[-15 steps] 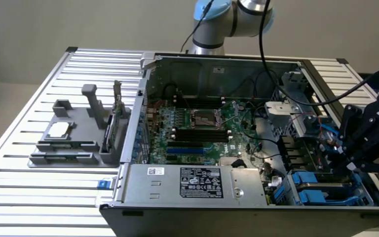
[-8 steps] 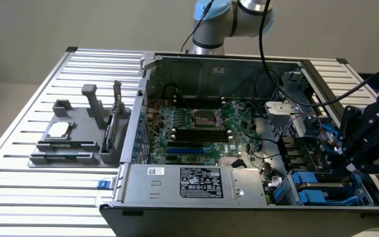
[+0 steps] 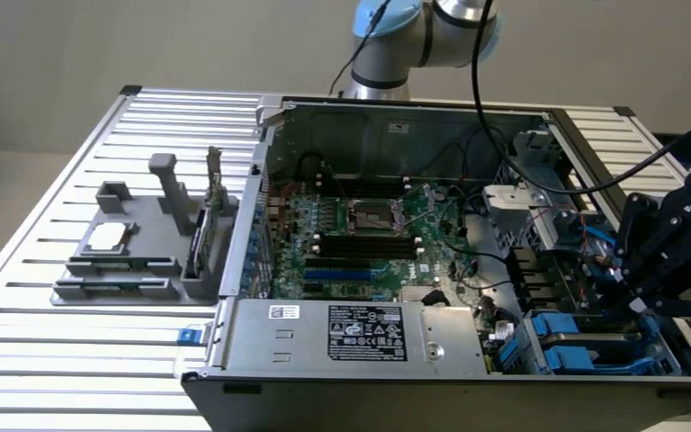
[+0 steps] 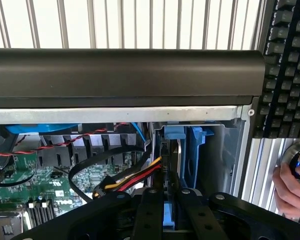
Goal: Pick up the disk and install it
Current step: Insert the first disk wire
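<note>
My gripper (image 3: 636,290) hangs low over the drive bays at the exterior view's right end of the open computer case (image 3: 267,193). In the wrist view its two black fingers (image 4: 151,212) stand close together around a thin blue-edged slab seen edge-on, the disk (image 4: 169,216), so the gripper (image 4: 170,194) is shut on the disk. Just beyond the fingertips stands an upright blue plastic bay frame (image 4: 194,150) inside the grey metal cage. Red, yellow and black cables (image 4: 132,179) run up to the disk's side. The disk's face and label are hidden.
The motherboard (image 3: 363,225) fills the case's middle and a long silver labelled box (image 3: 358,331) lies along its near side. A grey parts holder (image 3: 141,247) stands on the slatted table at the exterior view's left. A hand (image 4: 290,187) and a keyboard (image 4: 290,65) lie outside the case.
</note>
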`<state>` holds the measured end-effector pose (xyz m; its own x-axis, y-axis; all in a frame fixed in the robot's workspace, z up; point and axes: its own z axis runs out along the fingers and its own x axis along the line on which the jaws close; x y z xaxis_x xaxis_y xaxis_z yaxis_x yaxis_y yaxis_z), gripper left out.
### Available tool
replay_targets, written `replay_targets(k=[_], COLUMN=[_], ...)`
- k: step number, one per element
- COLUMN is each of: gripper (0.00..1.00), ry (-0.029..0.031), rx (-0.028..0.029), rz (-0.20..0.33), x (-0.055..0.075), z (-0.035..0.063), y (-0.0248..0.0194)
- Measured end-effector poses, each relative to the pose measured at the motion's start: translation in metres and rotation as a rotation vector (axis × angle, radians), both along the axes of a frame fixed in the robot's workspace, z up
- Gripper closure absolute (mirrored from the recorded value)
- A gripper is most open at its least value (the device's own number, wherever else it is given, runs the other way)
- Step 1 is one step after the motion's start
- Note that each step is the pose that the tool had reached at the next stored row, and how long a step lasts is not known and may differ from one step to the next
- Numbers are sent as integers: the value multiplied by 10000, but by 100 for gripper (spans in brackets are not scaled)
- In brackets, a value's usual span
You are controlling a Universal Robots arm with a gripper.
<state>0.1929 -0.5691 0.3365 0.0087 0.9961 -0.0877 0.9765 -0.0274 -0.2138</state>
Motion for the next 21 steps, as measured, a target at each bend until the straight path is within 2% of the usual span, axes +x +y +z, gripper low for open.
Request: replay_targets(k=[14, 21], gripper=[84, 84], ry=[43, 106], rx=[3, 0], rz=[-166, -252], x=[5, 42], z=[-3, -2], y=[1, 0])
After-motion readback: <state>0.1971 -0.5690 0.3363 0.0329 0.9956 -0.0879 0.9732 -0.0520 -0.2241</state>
